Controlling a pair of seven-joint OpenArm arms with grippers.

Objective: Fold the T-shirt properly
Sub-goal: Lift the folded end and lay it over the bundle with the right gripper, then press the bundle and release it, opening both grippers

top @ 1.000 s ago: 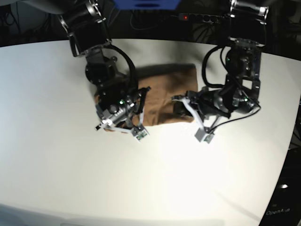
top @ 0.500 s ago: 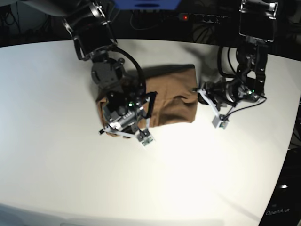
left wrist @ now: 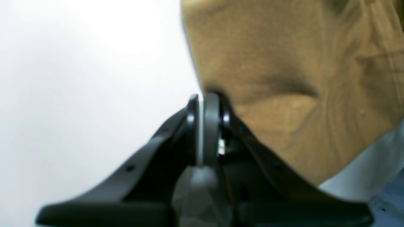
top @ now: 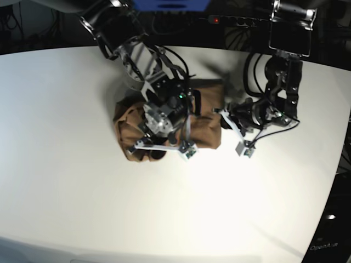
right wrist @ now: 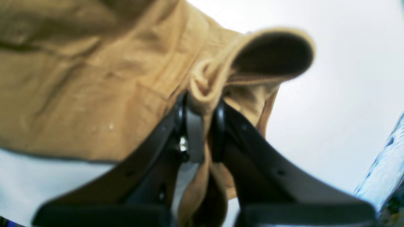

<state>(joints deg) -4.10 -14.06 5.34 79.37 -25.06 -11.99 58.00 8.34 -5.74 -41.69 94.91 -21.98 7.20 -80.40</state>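
Note:
The tan-brown T-shirt (top: 204, 130) lies creased and partly bunched in the middle of the white table (top: 82, 181). In the right wrist view my right gripper (right wrist: 202, 104) is shut on a raised, rolled fold of the T-shirt (right wrist: 94, 78), with a loop of cloth standing above the fingertips. That arm (top: 164, 118) reaches over the shirt's middle in the base view. My left gripper (left wrist: 205, 97) is shut, its tips right at the edge of the T-shirt (left wrist: 284, 63); no cloth shows between its fingers. Its arm (top: 249, 118) stands at the shirt's right edge.
A power strip (top: 230, 21) and cables lie along the dark back edge, with a blue object (top: 170, 4) at the top. The table's curved right rim (top: 337, 164) drops off to a dark floor.
The right arm has moved rightward over the shirt, pulling cloth along and bunching the left part. The left arm swung out to the right, then came back to the shirt's right edge.

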